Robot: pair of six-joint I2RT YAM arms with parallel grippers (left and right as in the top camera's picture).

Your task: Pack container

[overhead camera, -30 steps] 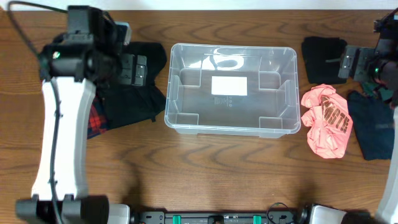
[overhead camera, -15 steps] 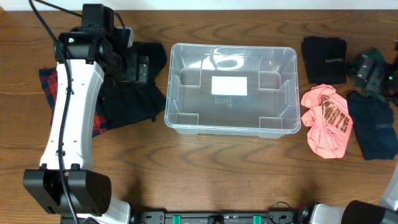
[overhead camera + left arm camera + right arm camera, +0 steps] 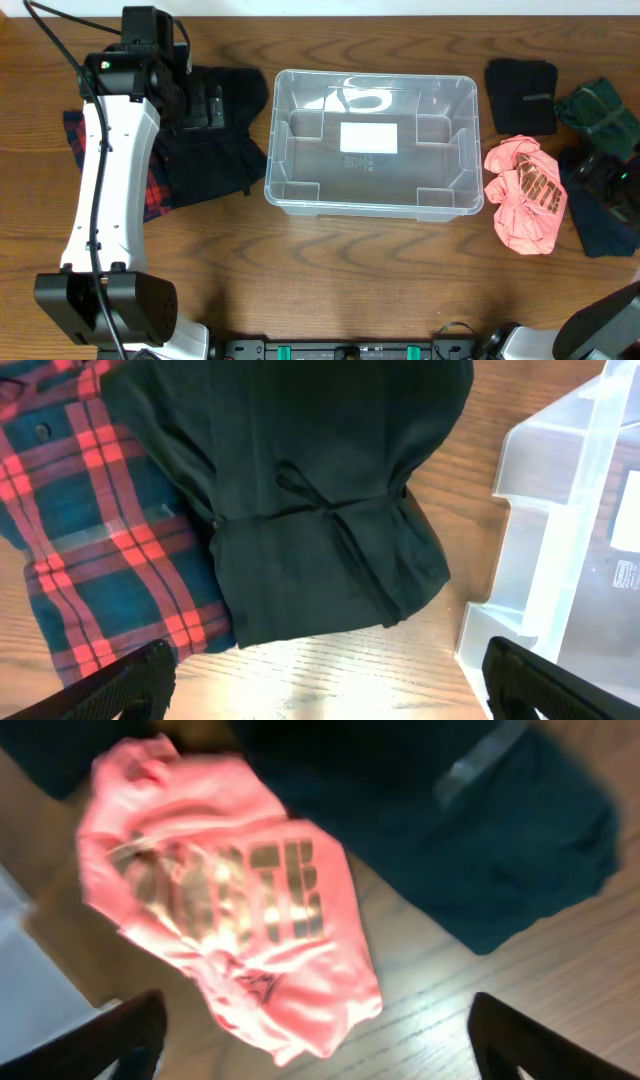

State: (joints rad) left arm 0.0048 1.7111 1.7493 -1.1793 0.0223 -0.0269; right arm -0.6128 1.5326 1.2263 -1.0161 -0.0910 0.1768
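- The container (image 3: 372, 207) sits in the middle of the worktop (image 3: 330, 270), towards its far edge. It is empty, with only the white label (image 3: 368, 137) showing on its base.
- By my reckoning the packing has not begun: every garment lies out on the wood, none inside.
- The bin is clear, hard plastic with rounded corners, a rolled rim and moulded ribs stepping in from the walls. The left wrist view shows its glossy wall (image 3: 560, 510) up close.
- Towards the left edge lies a black garment (image 3: 215, 150), soft and matte with a thin drawstring. It partly overlies a red-and-teal plaid shirt (image 3: 90, 540).
- The left gripper (image 3: 205, 105) hangs over that black cloth, jaws spread wide and holding nothing.
- Just beside the container's right wall is a crumpled pink T-shirt (image 3: 525, 195) with shiny metallic lettering.
- Towards the right edge are a folded black piece (image 3: 522, 95), a bunched green one (image 3: 600, 110) and a dark navy one (image 3: 605, 225).
- The right gripper (image 3: 605, 175) is over the pink and navy pieces, jaws wide apart and empty.
- All six soft pieces are left to go in.
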